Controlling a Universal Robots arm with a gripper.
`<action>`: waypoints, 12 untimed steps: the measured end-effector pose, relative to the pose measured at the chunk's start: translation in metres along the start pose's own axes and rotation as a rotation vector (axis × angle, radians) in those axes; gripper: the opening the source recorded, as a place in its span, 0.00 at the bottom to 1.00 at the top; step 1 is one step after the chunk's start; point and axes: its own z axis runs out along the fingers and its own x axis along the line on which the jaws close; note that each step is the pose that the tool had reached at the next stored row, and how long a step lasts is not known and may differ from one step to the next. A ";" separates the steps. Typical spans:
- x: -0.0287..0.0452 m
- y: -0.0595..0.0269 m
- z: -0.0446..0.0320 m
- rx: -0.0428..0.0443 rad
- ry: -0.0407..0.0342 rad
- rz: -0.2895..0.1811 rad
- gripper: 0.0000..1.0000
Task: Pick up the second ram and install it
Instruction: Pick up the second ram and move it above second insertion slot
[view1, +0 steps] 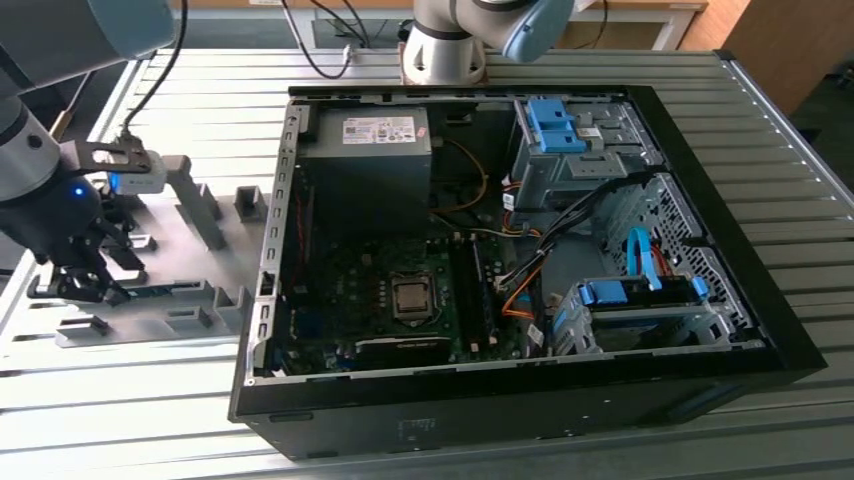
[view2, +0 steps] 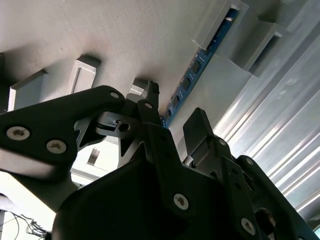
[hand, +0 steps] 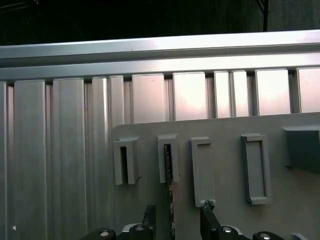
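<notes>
Gripper: The gripper (hand: 178, 209) is down low over the parts plate, spread open and clamping nothing. In the first wrist view one finger stands on each side of the strip.
Fingers: In the second wrist view the fingers (view2: 199, 125) reach past the strip's upper edge. The strip runs between them, nearer one than the other, and I cannot tell whether the closer one touches it.
Second ram: The second ram (hand: 169, 192) stands on its long edge, dark with small chips, its far end tucked into a holder block. In the exterior view it sits at that view's left, outside the computer.
Holder block: The holder block (hand: 167, 142) is one of a row of gray slotted blocks. Its neighbours look empty.
Plate: The gray plate (hand: 280, 220) carries the blocks and lies flat on the table.
Table: The table (hand: 60, 150) is made of ribbed metal slats.
Computer case: The computer case (view1: 534, 400) lies open on its side toward the exterior view's right, well apart from the gripper. Its motherboard (view1: 334, 290) faces up, with the long slots (view1: 470, 290) beside the processor. Whether one is already filled is too dark to tell.
Step in hand: This is the pick-up. The approach looks finished and the grasp is not yet made, so none of the installing is done for this strip.
What the grasp calls for: As I judge it, the fingers must close squarely on the flat faces with the strip centred, so it is not shoved sideways in its block. A thin board wants a firm but gentle hold and a straight pull out of the slot.
</notes>
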 end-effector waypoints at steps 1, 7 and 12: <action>0.0002 0.0000 0.0013 0.0000 0.0000 0.000 0.47; 0.0012 0.0000 0.0066 0.0000 0.0001 0.000 0.33; 0.0017 0.0000 0.0090 -0.0001 0.0002 0.000 0.31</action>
